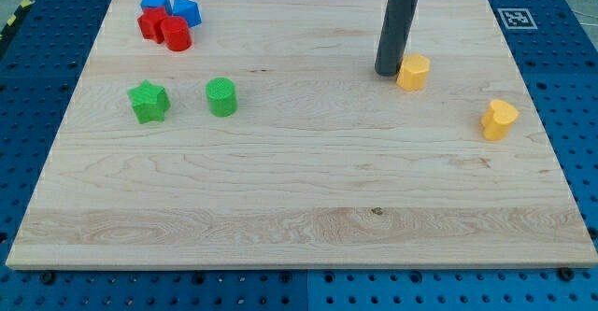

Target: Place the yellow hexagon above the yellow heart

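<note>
My tip (388, 72) rests on the wooden tabletop (299, 190) in the upper right part of the view, just at the left side of the yellow hexagon (413, 71); the two look to be touching or very nearly so. The rod (399, 26) rises straight up from there and leaves the view at the top edge. There is no claw on this arm, so nothing opens or closes.

The yellow heart (499, 119) lies toward the view's right edge, lower than the hexagon and apart from it.

At the view's left, a green star (149, 102) and a green cylinder (221, 97) sit side by side with a gap between them. In the top left corner, two blue blocks (171, 6) and two red blocks (165, 29) huddle together, touching; their exact shapes are hard to make out. A black-and-white marker (516, 18) is stuck at the top right corner.
</note>
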Available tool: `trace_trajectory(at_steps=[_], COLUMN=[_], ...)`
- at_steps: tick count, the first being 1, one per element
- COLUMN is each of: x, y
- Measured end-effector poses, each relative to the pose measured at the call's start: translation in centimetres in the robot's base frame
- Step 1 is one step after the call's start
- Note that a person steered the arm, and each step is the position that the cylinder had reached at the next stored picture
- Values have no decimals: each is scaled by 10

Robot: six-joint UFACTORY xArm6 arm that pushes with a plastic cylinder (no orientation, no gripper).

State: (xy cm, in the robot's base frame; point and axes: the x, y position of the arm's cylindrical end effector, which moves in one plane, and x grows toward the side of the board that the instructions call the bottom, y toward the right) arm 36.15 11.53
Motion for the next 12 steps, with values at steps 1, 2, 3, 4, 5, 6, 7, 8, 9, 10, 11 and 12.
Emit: trace_trajectory(at_steps=[1,2,3,4,5,6,7,8,9,10,11,12], x=[-3,-3,-20,-20,-14,-8,-8,-5,-4,2,2,11], y=[0,0,10,11,11,11,11,11,11,7,13,17])
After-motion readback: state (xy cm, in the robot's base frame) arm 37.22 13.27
